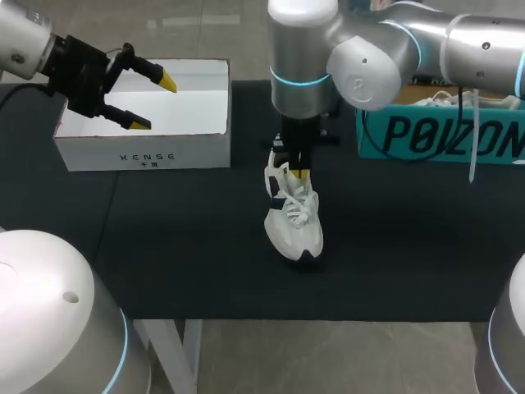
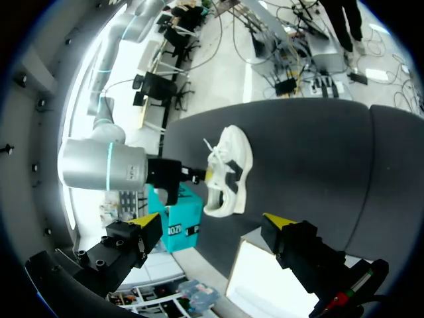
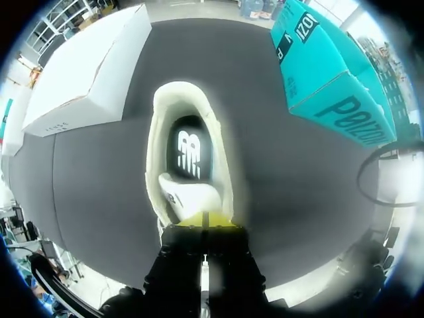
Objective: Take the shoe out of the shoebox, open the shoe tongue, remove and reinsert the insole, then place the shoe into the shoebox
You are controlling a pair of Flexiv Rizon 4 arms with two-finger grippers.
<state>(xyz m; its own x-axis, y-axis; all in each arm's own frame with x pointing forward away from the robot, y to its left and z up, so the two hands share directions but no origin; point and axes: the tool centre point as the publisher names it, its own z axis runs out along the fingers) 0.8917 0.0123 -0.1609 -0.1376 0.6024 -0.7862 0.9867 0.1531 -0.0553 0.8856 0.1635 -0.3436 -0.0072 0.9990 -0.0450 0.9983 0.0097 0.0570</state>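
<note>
A white sneaker (image 1: 294, 220) stands upright in the middle of the black table, toe toward the front edge. My right gripper (image 1: 299, 172) points straight down at its throat. In the right wrist view the right gripper (image 3: 204, 220) has its yellow tips pressed together on the edge of the white tongue (image 3: 189, 192). Just past the tongue, the dark insole (image 3: 190, 149) shows inside the shoe (image 3: 158, 126). My left gripper (image 1: 154, 103) hangs open and empty over the open white shoebox (image 1: 143, 152) at the back left. From the left gripper (image 2: 209, 222) the sneaker (image 2: 228, 169) lies well ahead.
A teal box (image 1: 443, 135) with another shoe in it sits at the back right, close beside my right arm. It also appears as the teal box (image 3: 331, 73) and the white shoebox (image 3: 86, 66) on either side of the sneaker. Black tabletop (image 1: 180, 246) surrounds the shoe.
</note>
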